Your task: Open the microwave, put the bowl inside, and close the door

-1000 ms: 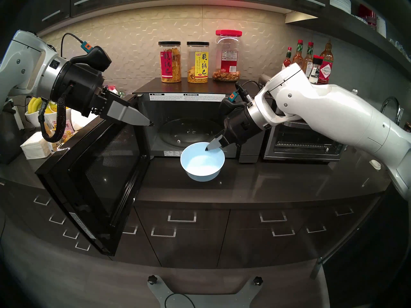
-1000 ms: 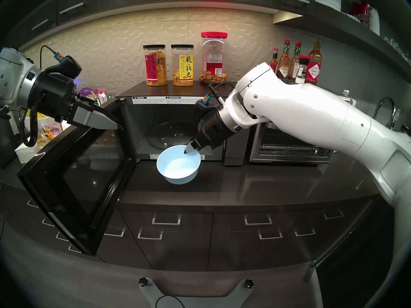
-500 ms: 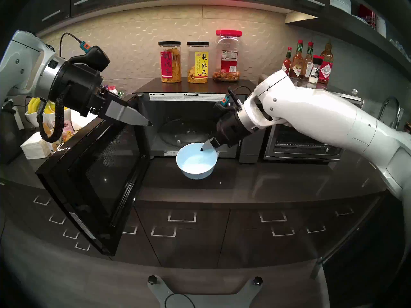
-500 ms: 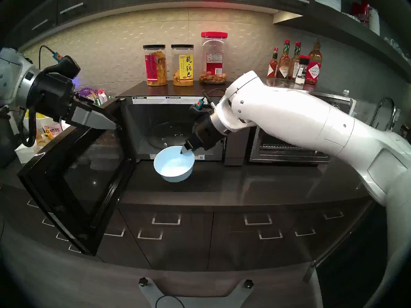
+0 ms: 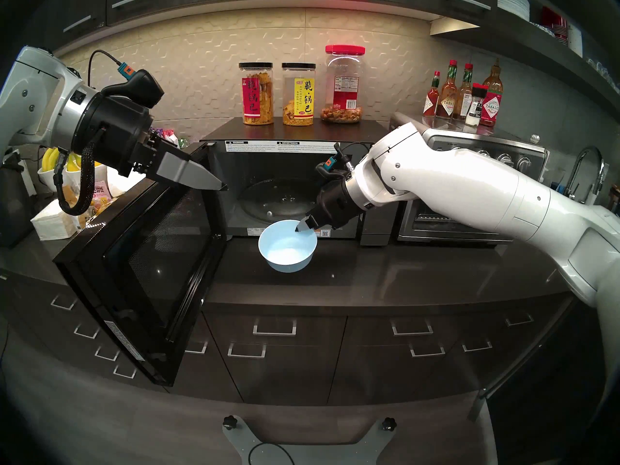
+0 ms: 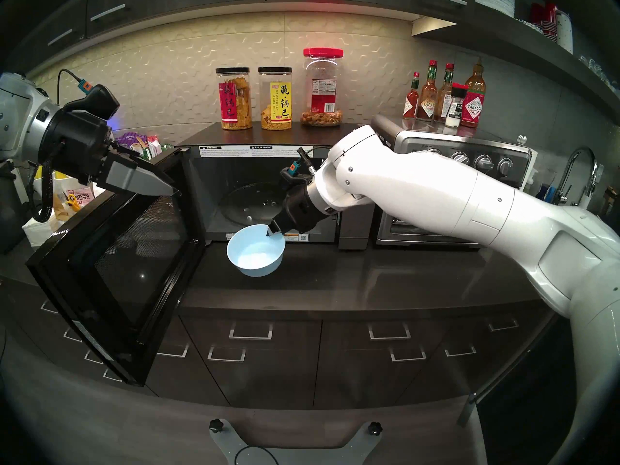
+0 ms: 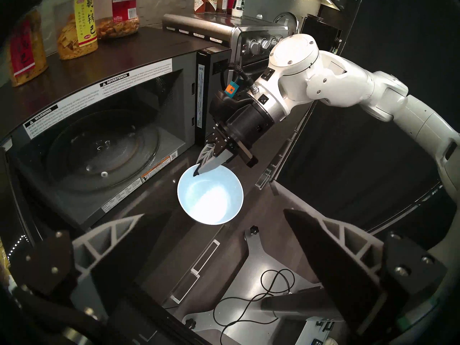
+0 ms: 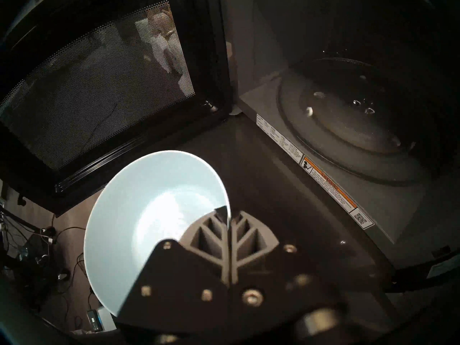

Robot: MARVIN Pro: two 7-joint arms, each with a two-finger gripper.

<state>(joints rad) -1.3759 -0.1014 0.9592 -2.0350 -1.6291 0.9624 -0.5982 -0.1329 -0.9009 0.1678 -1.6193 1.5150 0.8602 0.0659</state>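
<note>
Right gripper [image 5: 299,228] pinches bowl [image 5: 287,246] rim just before microwave [image 5: 288,189] sill; lift clear of sill, keep level, set on turntable [image 5: 281,201].

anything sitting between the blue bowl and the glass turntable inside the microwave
Nothing loose. In the right wrist view only bare dark countertop and the microwave's labelled front sill separate the bowl from the turntable.

One black boxy microwave [image 5: 295,182], one stainless-steel toaster oven [image 5: 469,199], one small light-blue plastic bowl [image 5: 285,253] – and three clear snack jars [image 5: 298,93], four sauce bottles [image 5: 449,92], one shaker [image 5: 475,107].
</note>
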